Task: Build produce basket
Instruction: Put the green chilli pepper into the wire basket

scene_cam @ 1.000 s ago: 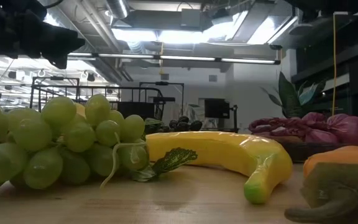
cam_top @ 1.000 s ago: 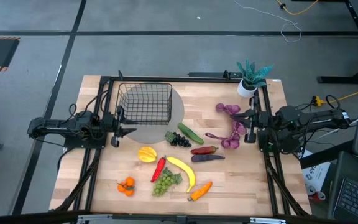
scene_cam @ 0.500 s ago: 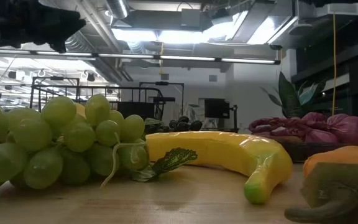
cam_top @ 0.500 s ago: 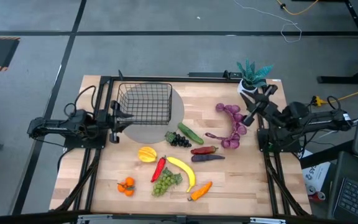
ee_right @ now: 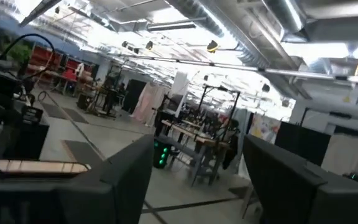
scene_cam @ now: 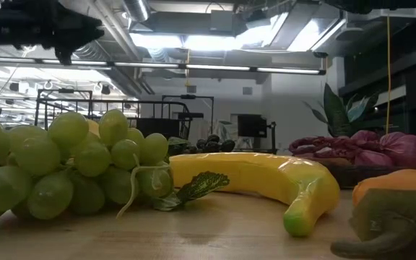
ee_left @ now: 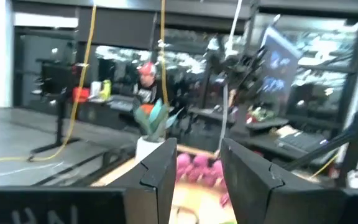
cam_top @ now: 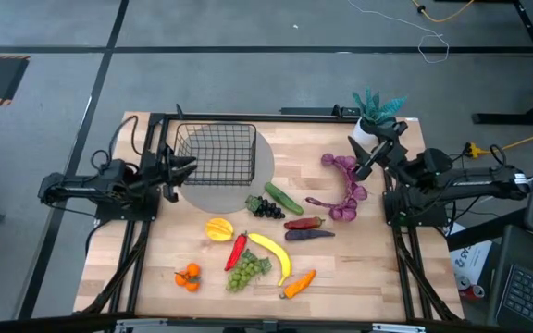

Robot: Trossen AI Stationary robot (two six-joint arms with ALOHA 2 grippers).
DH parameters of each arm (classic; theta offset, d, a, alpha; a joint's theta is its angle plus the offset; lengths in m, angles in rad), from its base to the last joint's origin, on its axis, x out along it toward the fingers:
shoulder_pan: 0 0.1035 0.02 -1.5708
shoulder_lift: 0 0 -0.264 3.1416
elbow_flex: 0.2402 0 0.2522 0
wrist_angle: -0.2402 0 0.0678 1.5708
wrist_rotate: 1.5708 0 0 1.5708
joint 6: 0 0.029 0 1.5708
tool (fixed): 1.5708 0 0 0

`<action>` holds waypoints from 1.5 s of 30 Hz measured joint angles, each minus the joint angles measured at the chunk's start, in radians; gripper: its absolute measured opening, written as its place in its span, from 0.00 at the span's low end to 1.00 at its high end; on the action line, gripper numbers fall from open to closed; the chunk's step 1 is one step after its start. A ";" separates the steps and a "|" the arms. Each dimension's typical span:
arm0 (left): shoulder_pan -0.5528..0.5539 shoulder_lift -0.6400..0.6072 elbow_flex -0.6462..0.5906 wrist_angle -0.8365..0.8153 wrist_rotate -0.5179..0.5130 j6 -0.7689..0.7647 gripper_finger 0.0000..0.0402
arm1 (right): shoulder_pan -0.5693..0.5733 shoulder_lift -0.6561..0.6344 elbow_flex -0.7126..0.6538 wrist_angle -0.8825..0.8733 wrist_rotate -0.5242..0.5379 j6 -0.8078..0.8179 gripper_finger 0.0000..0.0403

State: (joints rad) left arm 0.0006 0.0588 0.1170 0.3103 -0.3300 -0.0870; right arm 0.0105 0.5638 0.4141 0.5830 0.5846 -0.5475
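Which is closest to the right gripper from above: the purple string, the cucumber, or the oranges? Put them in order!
From the right gripper:
1. Purple string, just beside it.
2. Cucumber, mid-table, near the basket.
3. Oranges, far front-left corner.

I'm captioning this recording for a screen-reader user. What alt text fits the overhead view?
Seen from above, toy produce lies scattered on a wooden table beside an empty black wire basket: banana, green grapes, red chili and cucumber. The left gripper sits at the basket's left side; the right gripper hangs near a potted plant, jaws open.
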 joint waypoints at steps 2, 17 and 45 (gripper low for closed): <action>0.000 0.020 0.059 -0.028 0.042 -0.048 0.30 | -0.007 0.004 0.000 -0.001 -0.001 0.100 0.62; -0.001 0.136 0.223 -0.203 0.111 0.008 0.37 | -0.007 0.044 -0.001 -0.047 -0.385 0.522 0.63; -0.001 0.290 0.223 -0.158 -0.003 -0.034 0.51 | -0.052 0.264 0.084 -0.319 -0.370 0.672 0.63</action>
State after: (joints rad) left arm -0.0002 0.3488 0.3397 0.1525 -0.3332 -0.1207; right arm -0.0416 0.8275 0.4983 0.2642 0.2144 0.1247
